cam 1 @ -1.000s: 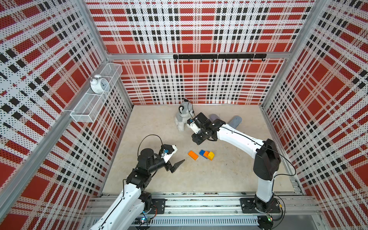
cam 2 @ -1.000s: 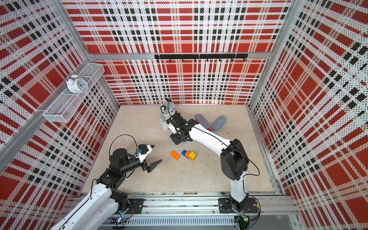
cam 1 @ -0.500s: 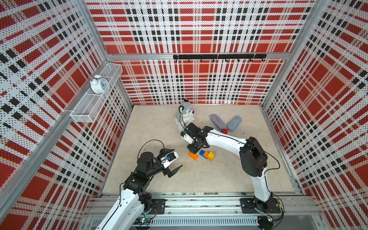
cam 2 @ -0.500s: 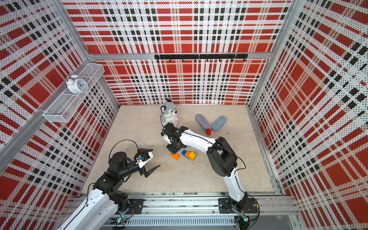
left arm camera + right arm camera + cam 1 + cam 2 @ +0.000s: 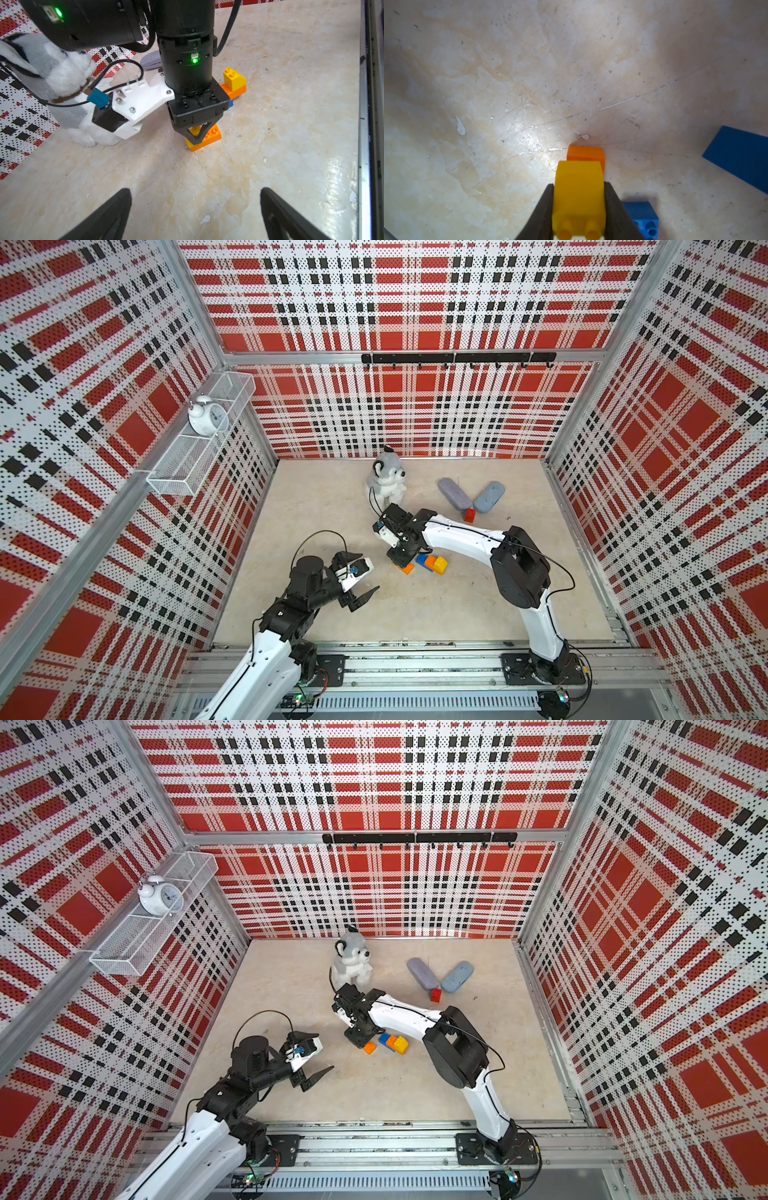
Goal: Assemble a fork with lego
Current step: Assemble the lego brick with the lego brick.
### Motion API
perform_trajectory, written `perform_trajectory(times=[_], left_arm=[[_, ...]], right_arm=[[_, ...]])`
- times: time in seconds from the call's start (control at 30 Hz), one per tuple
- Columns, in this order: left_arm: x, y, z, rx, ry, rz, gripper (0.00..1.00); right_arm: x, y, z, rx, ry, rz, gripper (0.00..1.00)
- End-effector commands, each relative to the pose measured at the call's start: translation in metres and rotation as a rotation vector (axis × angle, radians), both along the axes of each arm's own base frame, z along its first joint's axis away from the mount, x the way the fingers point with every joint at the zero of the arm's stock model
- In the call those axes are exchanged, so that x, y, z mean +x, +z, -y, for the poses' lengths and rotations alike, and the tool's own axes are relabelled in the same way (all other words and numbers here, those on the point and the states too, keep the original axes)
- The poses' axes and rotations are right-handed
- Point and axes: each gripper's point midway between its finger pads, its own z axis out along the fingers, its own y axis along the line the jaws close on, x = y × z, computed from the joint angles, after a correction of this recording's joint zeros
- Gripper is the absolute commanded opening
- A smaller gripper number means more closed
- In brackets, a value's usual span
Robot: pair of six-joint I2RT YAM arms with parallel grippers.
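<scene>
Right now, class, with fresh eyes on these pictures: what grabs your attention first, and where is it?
The loud red plaid walls close in on every side. At the middle of the table, the right gripper has its jaws shut on a yellow brick, right at an orange brick. A plush husky sits near the back wall.

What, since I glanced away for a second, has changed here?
The right gripper, shut on a yellow brick, swung from beside the plush dog forward and down to the orange brick. The left gripper stayed open; the other bricks stayed put.
</scene>
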Motion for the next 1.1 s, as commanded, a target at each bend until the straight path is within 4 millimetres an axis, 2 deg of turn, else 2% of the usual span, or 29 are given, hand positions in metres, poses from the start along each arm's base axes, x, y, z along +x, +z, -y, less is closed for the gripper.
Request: perform_trajectory(times=[0.0, 0.23, 0.43, 0.7, 0.9, 1.07], left_arm=[[-0.002, -0.003, 0.001, 0.010, -0.010, -0.005, 0.98], [-0.002, -0.003, 0.002, 0.010, -0.014, -0.009, 0.98], [-0.002, -0.003, 0.003, 0.017, -0.025, -0.007, 0.98], [-0.003, -0.005, 0.004, 0.024, -0.036, -0.007, 0.98], [-0.003, -0.005, 0.005, 0.024, -0.044, -0.010, 0.98], [-0.003, -0.006, 0.006, 0.025, -0.049, -0.014, 0.98]], right_arm=[[-0.003, -0.014, 0.006, -0.058, 0.014, -0.010, 0.25], [-0.002, -0.026, 0.019, -0.138, -0.011, -0.011, 0.25], [-0.008, -0.033, 0.019, -0.125, 0.003, -0.058, 0.25], [-0.025, -0.070, 0.036, -0.227, 0.054, -0.158, 0.22], [-0.043, -0.103, 0.058, -0.316, 0.067, -0.233, 0.16], [-0.047, -0.108, 0.070, -0.347, 0.069, -0.252, 0.16]])
